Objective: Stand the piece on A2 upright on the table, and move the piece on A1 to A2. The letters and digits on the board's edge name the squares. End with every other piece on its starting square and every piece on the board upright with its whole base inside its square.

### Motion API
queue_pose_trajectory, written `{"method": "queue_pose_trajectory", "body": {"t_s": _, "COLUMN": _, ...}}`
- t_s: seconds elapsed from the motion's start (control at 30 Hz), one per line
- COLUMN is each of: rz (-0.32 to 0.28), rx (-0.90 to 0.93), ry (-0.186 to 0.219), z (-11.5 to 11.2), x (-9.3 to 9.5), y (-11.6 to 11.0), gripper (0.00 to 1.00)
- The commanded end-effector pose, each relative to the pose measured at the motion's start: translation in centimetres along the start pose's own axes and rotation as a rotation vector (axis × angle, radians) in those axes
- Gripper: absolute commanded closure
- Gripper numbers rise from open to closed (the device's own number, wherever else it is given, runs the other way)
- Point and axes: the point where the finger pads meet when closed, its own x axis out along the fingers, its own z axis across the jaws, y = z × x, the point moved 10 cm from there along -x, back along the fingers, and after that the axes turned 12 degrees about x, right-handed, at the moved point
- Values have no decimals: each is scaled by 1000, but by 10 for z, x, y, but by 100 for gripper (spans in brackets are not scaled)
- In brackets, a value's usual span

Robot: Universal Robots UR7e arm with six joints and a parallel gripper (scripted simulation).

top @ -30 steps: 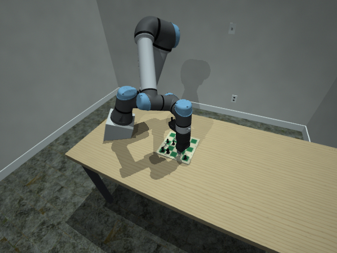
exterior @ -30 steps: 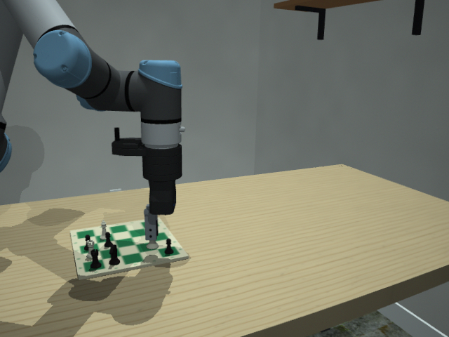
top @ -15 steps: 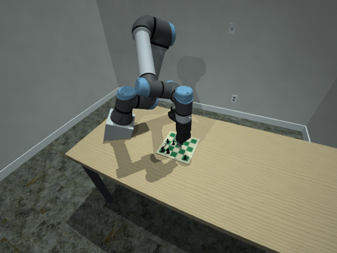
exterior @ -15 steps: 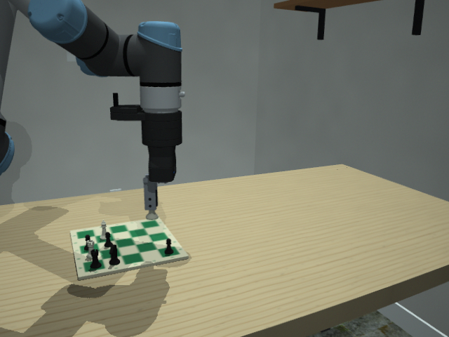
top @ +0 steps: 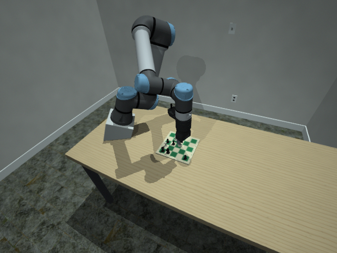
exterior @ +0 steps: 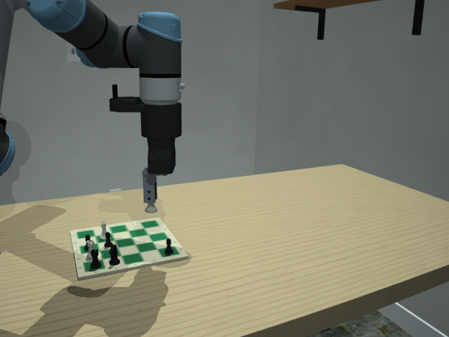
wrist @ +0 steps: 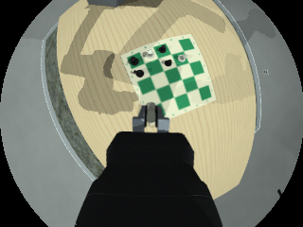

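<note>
White piece (exterior: 151, 208) hangs upright, base down, clamped between fingers (exterior: 147, 189).

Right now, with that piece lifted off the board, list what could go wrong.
1. The gripper holds the pale piece well above the table; only its base shows below the fingers, so released from here it would likely topple rather than stand.
2. Five black pieces and two pale ones stay on the chessboard, most crowded at one end; a low return pass might knock them.
</note>
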Motion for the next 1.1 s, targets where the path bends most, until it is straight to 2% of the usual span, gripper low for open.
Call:
{"method": "queue_pose_trajectory", "body": {"t_s": 0.0, "rz": 0, "rx": 6, "ry": 1, "z": 4, "x": 0, "y": 1, "gripper": 100}}
{"method": "queue_pose_trajectory", "body": {"t_s": 0.13, "rz": 0, "rx": 16, "ry": 2, "z": 9, "x": 0, "y": 4, "gripper": 100}}
{"method": "queue_pose_trajectory", "body": {"t_s": 0.3, "rz": 3, "rx": 67, "ry": 7, "z": 37, "x": 3, "y": 18, "gripper": 100}}
{"method": "queue_pose_trajectory", "body": {"t_s": 0.6, "rz": 3, "rx": 218, "ry": 11, "z": 112, "x": 7, "y": 70, "gripper": 100}}
{"method": "queue_pose_trajectory", "body": {"t_s": 0.67, "rz": 3, "rx": 218, "ry": 11, "z": 112, "x": 7, "y": 70, "gripper": 100}}
{"method": "queue_pose_trajectory", "body": {"t_s": 0.87, "rz": 0, "rx": 313, "ry": 5, "z": 153, "x": 6, "y": 107, "gripper": 100}}
{"method": "queue_pose_trajectory", "body": {"t_s": 1.07, "rz": -1, "rx": 362, "ry": 0, "z": 171, "x": 5, "y": 128, "gripper": 100}}
